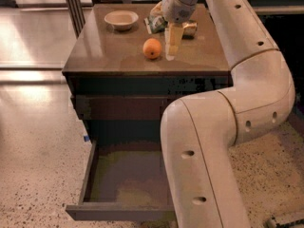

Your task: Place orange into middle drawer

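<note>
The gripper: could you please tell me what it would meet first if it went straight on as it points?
The gripper points down beside the orange, so it would likely meet the cabinet top first, just right of the fruit in the picture; depth is unclear.

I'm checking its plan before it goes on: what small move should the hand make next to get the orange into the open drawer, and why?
Probably a short sideways shift of the hand until it is centred on the orange. The hand hangs low over the cabinet top right beside the fruit, not around it. The orange rests on that top, and the middle drawer stands open below.
</note>
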`<state>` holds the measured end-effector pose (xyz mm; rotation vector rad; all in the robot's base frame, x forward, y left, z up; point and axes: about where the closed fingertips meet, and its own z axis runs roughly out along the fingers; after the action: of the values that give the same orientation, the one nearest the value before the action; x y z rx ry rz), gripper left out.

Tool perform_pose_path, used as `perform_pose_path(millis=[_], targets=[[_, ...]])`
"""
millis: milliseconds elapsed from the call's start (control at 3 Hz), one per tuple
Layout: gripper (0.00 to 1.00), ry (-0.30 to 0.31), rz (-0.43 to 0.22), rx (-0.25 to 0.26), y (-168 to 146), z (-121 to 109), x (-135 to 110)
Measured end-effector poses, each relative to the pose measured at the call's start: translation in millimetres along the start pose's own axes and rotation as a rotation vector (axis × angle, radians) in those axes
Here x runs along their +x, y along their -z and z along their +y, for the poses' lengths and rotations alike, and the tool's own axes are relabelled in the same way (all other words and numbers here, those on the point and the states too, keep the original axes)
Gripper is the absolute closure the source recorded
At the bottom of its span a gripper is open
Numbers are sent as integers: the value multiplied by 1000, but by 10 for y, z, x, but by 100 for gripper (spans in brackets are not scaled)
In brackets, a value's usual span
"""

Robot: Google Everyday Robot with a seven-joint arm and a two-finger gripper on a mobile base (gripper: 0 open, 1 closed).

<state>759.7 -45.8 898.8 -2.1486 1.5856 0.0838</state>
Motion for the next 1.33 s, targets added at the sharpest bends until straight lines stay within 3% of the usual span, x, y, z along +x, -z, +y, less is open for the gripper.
perform_pose_path(millis=[333, 667, 1000, 1333], targets=[[0, 64, -10, -90, -402, 39, -199], [0, 29, -1, -60, -913, -142, -63], [0, 30, 7, -53, -923, -172, -73], [0, -2, 57, -55, -761, -143, -2]])
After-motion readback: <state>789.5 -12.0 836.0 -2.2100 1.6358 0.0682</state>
